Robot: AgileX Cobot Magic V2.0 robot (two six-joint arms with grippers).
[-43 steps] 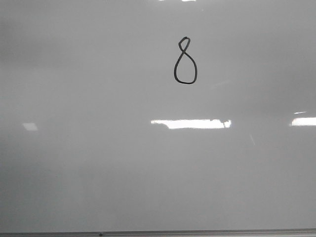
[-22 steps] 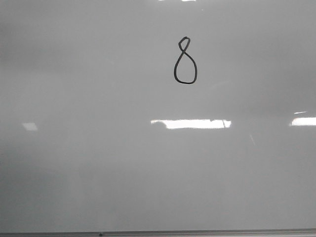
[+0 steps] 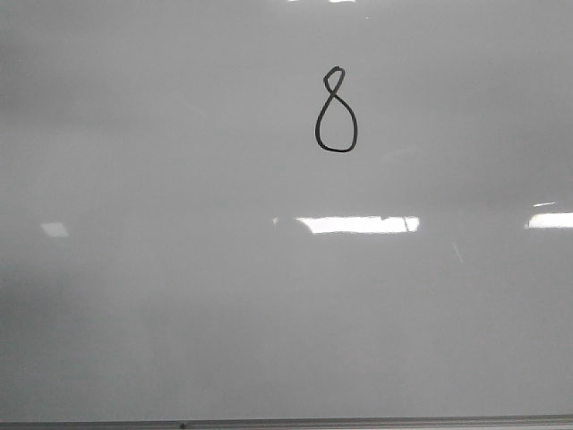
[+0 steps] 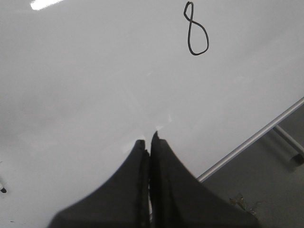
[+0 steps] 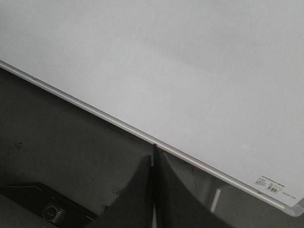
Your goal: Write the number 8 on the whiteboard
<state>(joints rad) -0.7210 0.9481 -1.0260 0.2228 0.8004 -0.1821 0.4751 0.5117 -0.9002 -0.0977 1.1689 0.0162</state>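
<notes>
Black number 8 (image 3: 336, 110) on glossy whiteboard (image 3: 179, 313)

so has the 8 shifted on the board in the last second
No. The number 8 sits at the same spot relative to the whiteboard frame edge along the bottom.

The number 8 (image 3: 336, 110) sits on the whiteboard (image 3: 179, 296), nearer its far edge than its near edge, slightly right of centre, well apart from every frame edge.
</notes>
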